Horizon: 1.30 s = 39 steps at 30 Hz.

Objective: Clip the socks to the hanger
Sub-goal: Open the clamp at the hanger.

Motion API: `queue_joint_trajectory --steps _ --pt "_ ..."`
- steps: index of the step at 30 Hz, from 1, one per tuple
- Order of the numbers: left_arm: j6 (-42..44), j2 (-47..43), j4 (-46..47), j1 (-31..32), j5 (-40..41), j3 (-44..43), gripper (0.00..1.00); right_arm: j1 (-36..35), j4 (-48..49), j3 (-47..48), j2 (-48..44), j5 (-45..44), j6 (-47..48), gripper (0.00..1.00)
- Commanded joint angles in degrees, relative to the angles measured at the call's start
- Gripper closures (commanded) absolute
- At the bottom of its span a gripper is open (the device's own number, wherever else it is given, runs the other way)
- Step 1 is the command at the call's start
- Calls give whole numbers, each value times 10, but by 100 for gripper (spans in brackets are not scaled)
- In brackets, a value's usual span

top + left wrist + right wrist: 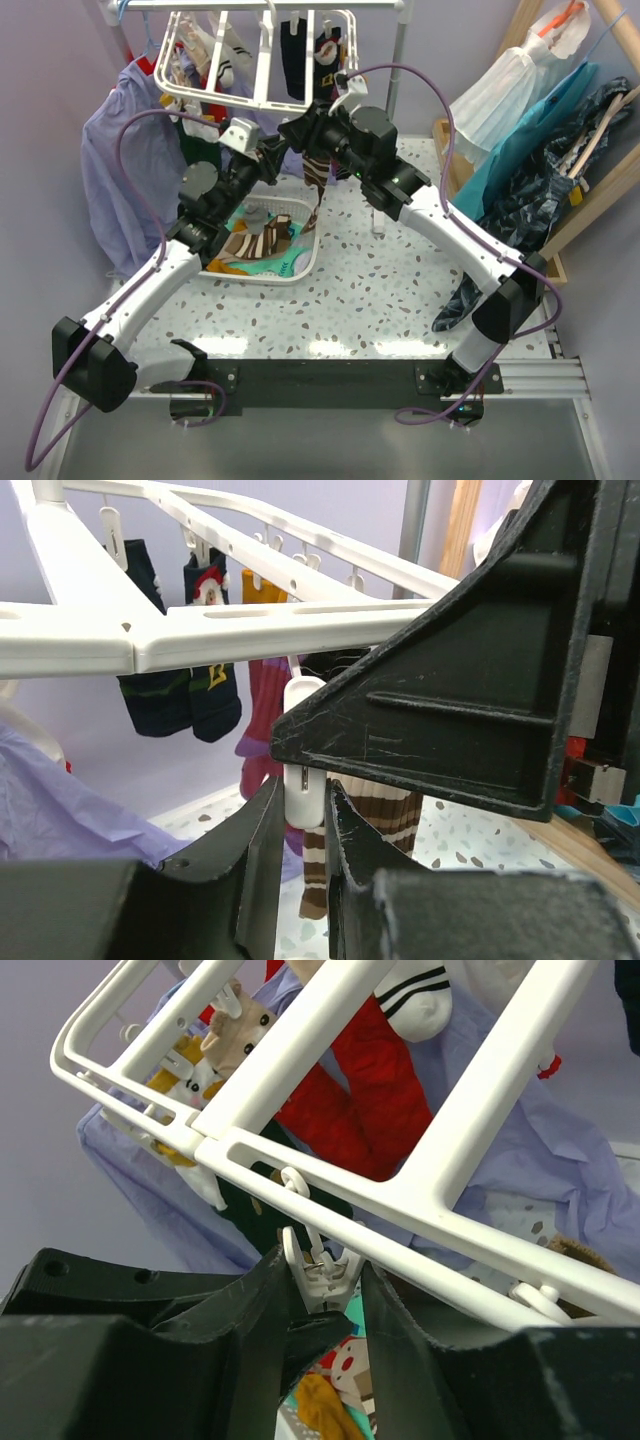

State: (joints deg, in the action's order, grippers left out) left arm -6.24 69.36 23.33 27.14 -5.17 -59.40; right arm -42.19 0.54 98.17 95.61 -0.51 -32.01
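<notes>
Under the hanger (265, 70), our left gripper (303, 783) pinches 1 white clip (304, 705) in front of 1 brown-cream striped sock (390, 815); the clip's bite is empty. Our right gripper (324, 1260) flanks 1 clip (322, 1278); whether it is the same one, we cannot tell. 1 basket (262, 280) sits below.

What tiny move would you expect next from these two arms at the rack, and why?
Probably the right gripper should ease off the white clip it flanks, as its jaws are already opening. The left gripper brackets the clip too, under the hanger. The brown-cream striped sock hangs behind, apart from this clip.
</notes>
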Motion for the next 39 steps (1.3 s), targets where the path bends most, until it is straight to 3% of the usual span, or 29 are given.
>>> queue_joint_trajectory --steps 1,8,17,24,31,35,38,39 --pt "21 -8 27 0 -6 -20 100 -3 -4 37 -27 -12 -16 57" --pt "37 -4 -4 1 -15 -20 100 -3 -4 64 -18 -43 -14 46" --pt "53 -5 -21 3 -27 -21 100 -3 -21 74 -3 -59 -9 46" --pt "55 -4 -36 4 -32 -27 100 -3 -21 74 5 -51 -1 53" --pt "60 -5 -59 4 -35 -40 100 -2 -25 71 7 -46 9 72" --pt "57 -12 -63 4 -26 -39 85 -3 -17 66 5 -43 12 87" --pt "50 -20 -66 4 -4 -36 74 -2 -10 55 2 -41 15 89" --pt "45 -23 -68 4 4 -34 66 -3 -9 53 1 -41 16 89"
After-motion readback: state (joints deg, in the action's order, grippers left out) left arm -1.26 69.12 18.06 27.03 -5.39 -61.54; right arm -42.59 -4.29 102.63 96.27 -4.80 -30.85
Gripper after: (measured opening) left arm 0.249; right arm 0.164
